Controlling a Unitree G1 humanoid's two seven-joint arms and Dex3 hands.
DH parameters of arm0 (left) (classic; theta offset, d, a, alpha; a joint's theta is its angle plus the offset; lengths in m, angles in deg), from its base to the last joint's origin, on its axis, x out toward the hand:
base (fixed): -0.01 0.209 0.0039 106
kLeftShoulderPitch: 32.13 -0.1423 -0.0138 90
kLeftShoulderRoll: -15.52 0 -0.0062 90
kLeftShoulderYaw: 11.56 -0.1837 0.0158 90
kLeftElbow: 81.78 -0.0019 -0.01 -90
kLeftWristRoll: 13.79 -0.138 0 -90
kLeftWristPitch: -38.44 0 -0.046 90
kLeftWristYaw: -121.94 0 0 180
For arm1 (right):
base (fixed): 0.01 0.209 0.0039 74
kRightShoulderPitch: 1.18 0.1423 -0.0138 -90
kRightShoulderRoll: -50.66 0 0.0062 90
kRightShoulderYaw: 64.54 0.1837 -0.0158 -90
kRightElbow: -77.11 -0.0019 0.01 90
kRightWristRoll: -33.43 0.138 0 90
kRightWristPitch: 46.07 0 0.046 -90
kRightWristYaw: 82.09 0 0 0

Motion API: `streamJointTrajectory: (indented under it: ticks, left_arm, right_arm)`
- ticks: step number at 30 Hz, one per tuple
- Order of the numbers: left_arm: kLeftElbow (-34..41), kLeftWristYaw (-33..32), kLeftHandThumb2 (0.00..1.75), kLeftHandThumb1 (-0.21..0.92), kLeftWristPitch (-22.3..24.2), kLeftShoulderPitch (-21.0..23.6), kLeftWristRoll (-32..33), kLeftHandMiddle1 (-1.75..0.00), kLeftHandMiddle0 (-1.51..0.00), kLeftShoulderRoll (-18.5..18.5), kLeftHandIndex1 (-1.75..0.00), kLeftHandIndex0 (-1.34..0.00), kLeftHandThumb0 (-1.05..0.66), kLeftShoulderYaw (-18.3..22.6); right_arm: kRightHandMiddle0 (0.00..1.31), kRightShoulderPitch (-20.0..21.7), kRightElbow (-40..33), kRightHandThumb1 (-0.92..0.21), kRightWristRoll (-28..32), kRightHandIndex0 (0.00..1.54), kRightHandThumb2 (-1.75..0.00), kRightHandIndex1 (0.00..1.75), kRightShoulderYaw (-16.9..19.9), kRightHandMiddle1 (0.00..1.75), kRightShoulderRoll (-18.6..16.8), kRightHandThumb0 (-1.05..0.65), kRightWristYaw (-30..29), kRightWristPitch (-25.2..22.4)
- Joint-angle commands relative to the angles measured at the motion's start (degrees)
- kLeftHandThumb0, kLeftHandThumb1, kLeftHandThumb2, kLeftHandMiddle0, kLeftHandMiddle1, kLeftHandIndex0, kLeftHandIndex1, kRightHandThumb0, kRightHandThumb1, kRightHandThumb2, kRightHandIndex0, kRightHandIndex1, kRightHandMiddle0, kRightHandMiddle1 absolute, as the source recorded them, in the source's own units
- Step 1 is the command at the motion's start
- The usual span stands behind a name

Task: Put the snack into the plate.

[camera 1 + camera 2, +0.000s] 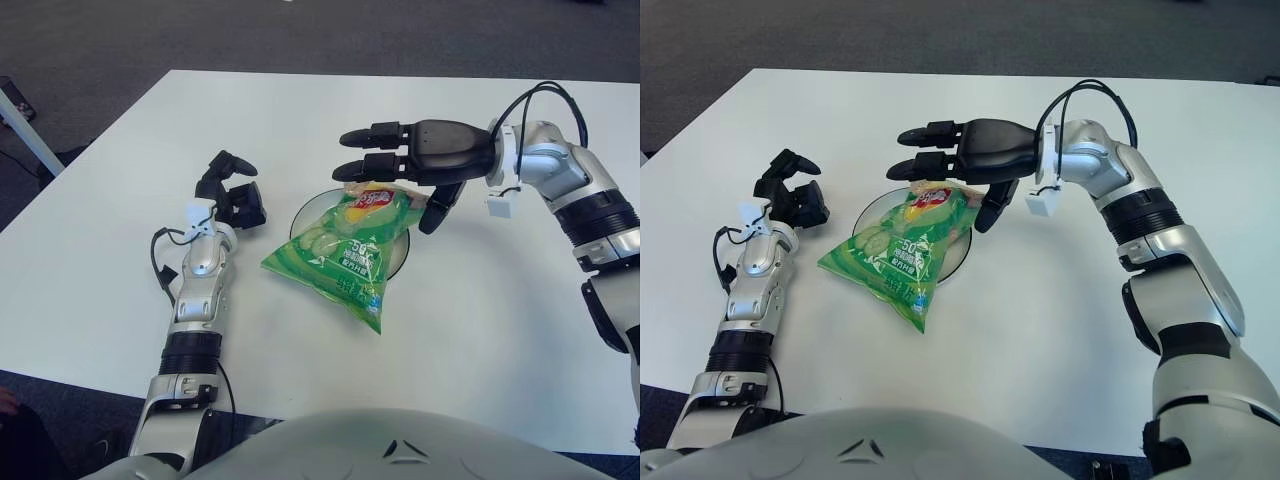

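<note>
The snack, a green chip bag [345,250], lies across the pale round plate [303,212] at the middle of the white table. Its lower corner hangs over the plate's front rim onto the table. My right hand [392,165] hovers just above the bag's top end, with the fingers stretched out to the left and the thumb pointing down beside the bag. It is open and holds nothing. My left hand [232,190] shows left of the plate, fingers relaxed and empty.
The white table [500,330] stretches wide around the plate. A white tag [500,206] dangles from my right wrist. Dark carpet lies beyond the table's far and left edges.
</note>
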Motion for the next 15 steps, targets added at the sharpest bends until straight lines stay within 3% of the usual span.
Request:
streamJointTrajectory:
  ticks: [1,8,15]
  left_arm:
    - [-5.6,1.0,1.34,0.3,-1.3,-5.7,0.4,-1.75,-1.31,-3.3,-1.75,-0.62,-0.49,-0.5]
    - [-6.7,1.6,1.32,0.32,-2.2,-5.3,0.4,-1.75,-1.32,-2.9,-1.75,-0.61,-0.48,-0.1]
    - [-7.3,1.6,1.31,0.33,-3.1,-5.2,-0.3,-1.75,-1.33,-2.8,-1.75,-0.61,-0.48,-0.1]
  right_arm:
    - [0.0,1.3,0.3,-0.65,2.6,0.0,-0.6,0.0,1.0,0.1,1.2,-0.89,1.9,-0.9]
    - [0.0,0.7,0.8,-0.71,4.4,0.0,-0.58,0.0,3.4,0.05,2.3,-0.92,4.0,-3.2]
    - [0.0,-0.5,0.3,-0.75,6.4,0.0,-0.57,0.0,5.8,0.13,4.2,-0.92,6.2,-6.9]
